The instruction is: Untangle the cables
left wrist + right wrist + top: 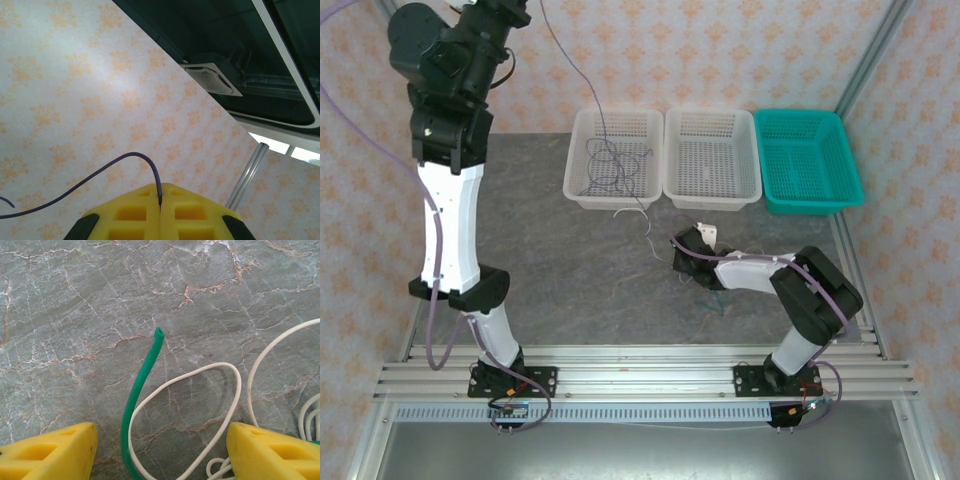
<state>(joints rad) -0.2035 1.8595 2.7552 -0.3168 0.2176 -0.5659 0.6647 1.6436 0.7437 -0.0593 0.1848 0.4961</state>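
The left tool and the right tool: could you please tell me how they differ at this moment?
The left tool is shut, pinching the purple cable; the right tool is open, holding nothing. The left tool points up at the wall, while the right tool faces down at the table, straddling the green cable and white cable. Both have yellow fingers.

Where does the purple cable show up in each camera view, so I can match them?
Top external: the purple cable slants from the top edge down into the left white basket.
Left wrist: the cable arcs left from the shut left gripper.
Shared landmark: the orange-patterned wallpaper.
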